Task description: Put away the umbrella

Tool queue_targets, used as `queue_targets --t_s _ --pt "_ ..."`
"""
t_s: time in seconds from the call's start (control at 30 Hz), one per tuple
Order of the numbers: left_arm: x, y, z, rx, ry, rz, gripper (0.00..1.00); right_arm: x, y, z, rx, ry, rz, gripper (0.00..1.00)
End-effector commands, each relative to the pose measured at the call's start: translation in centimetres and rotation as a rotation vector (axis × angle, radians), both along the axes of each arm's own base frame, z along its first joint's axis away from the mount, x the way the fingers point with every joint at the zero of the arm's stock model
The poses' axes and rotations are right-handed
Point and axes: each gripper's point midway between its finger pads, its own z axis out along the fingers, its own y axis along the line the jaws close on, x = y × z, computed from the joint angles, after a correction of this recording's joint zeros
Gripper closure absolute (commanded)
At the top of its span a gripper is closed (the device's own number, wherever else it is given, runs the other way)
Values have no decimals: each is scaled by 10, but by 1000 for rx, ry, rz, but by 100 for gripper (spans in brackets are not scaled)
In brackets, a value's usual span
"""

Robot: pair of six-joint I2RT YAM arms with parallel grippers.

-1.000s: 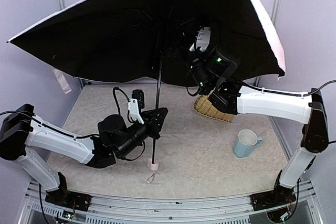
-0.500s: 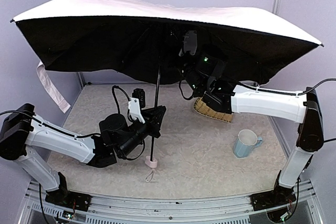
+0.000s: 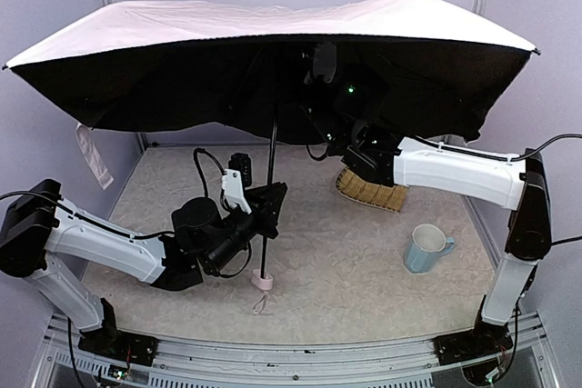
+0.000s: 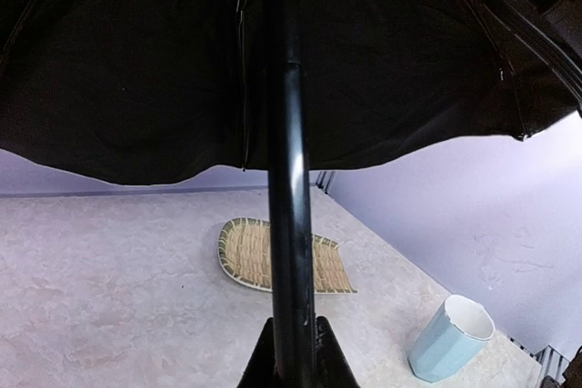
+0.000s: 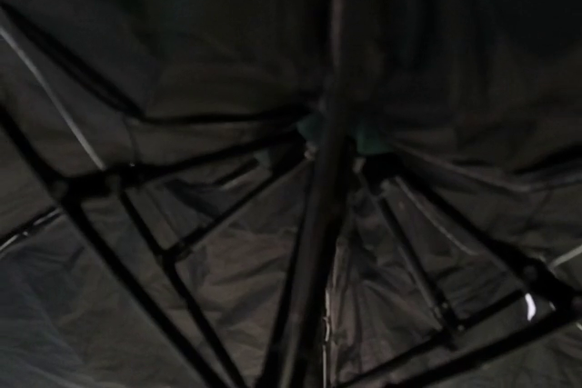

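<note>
We've got the umbrella [image 3: 273, 29] wide open over the table [image 3: 364, 270], with its shaft [image 3: 272, 156] upright and the pink handle [image 3: 263, 284] down near the table. The left end effector [image 3: 270, 202] is clamped on the shaft, low down. The right end effector [image 3: 324, 65] is up under the canopy (too dark, so we can't tell if it's apart or together). A woven tray [image 3: 371, 193] and a mug [image 3: 426, 248] sit to the right.

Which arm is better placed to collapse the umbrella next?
Right, probably: the right gripper is up under the canopy by the shaft, while the left gripper is shut on the shaft lower down.
</note>
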Motion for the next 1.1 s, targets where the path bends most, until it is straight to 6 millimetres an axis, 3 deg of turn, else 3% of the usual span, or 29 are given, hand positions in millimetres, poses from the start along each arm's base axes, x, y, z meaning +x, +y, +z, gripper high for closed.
queue_targets --t_s 0.0,0.13,0.3,0.43,0.57,0.63,0.8,0.93,1.07 --pt "-4 0 31 -63 -65 8 100 8 0 -2 2 7 -3 59" --pt "-3 -1 32 -53 -75 13 100 10 3 -9 -21 29 1 49" --pt "-2 0 32 -48 -80 25 100 14 1 -12 -41 36 -32 48" --pt "-2 0 30 -37 -80 26 100 13 -6 -4 -38 13 -60 64" --pt "-2 2 28 -27 -83 30 100 12 -9 2 -30 4 -51 89" --pt "-3 4 31 -24 -100 34 100 12 -7 -2 -32 19 -7 94" --pt "-6 6 48 -39 -173 -42 100 -19 23 -15 -109 -9 300 94" --pt "-5 11 62 -81 -216 -114 100 -54 46 -40 -195 -28 529 91" --pt "-4 12 82 -71 -288 -117 100 -63 53 -73 -257 12 561 88"
